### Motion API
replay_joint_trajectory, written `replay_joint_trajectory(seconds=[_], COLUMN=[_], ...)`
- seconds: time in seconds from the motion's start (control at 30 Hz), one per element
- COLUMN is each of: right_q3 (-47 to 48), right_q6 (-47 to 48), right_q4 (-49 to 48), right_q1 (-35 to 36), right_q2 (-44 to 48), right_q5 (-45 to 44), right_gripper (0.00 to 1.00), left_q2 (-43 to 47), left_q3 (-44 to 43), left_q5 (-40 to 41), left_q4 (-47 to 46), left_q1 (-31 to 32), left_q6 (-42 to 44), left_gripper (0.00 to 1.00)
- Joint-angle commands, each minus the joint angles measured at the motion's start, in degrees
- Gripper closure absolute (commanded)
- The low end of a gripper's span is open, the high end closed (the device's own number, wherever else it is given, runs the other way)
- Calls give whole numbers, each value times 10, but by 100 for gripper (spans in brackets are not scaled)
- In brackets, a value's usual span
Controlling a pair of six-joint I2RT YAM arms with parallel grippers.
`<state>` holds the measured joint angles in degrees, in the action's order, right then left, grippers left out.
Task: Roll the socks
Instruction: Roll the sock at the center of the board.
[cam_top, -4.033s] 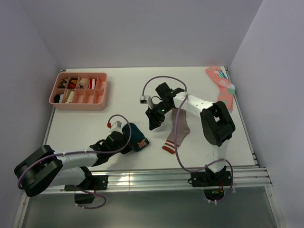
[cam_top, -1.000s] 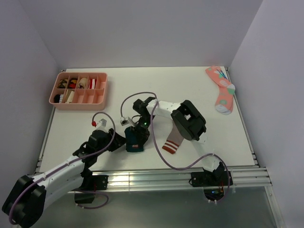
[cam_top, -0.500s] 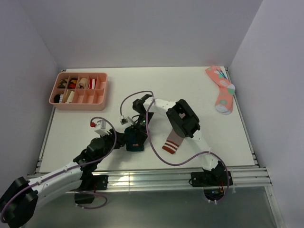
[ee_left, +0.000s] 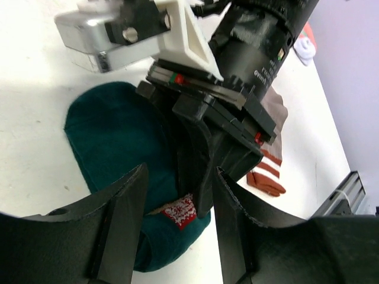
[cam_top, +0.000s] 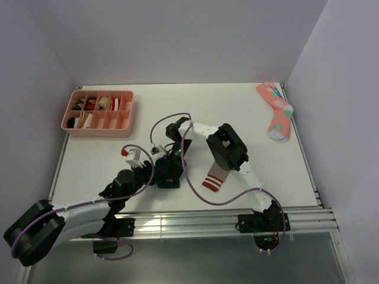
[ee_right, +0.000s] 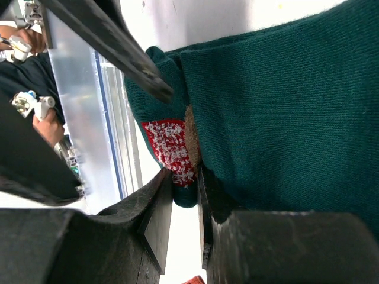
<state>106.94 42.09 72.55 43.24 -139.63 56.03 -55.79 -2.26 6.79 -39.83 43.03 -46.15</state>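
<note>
The dark green sock (cam_top: 168, 180), near the front middle of the table (cam_top: 89, 160), is mostly hidden under both grippers. The left gripper (ee_left: 177, 222) stands half open, grasping nothing. The right gripper (ee_right: 185, 198) pinches the sock's folded edge. The striped brown sock (cam_top: 214, 177) lies just right, partly under the right arm (cam_top: 231, 151).

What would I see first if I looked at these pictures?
Two robot hands meet at a dark green sock near the front of the table: the right hand pinches its edge, and the left hand is open close by. A pink tray sits at the back left, and a coral spotted sock lies in the back right corner.
</note>
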Motion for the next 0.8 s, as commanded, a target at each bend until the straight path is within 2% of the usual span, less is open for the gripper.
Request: replay_joint_trajectory(seconds=[0.0, 0.4, 0.77], right_q3=[4, 1, -4], right_q6=[18, -2, -12], right_q4=[-27, -50, -56], right_q1=[-6, -14, -29], right_q2=[-14, -13, -7], right_q5=[-40, -36, -45], right_gripper=[73, 73, 73], left_q2=[-25, -82, -32], left_q3=[81, 115, 105], left_q5=[-33, -20, 40], left_q4=[-78, -146, -53], left_q1=[4, 32, 46], left_q6=[9, -17, -39], left_gripper=[47, 48, 47])
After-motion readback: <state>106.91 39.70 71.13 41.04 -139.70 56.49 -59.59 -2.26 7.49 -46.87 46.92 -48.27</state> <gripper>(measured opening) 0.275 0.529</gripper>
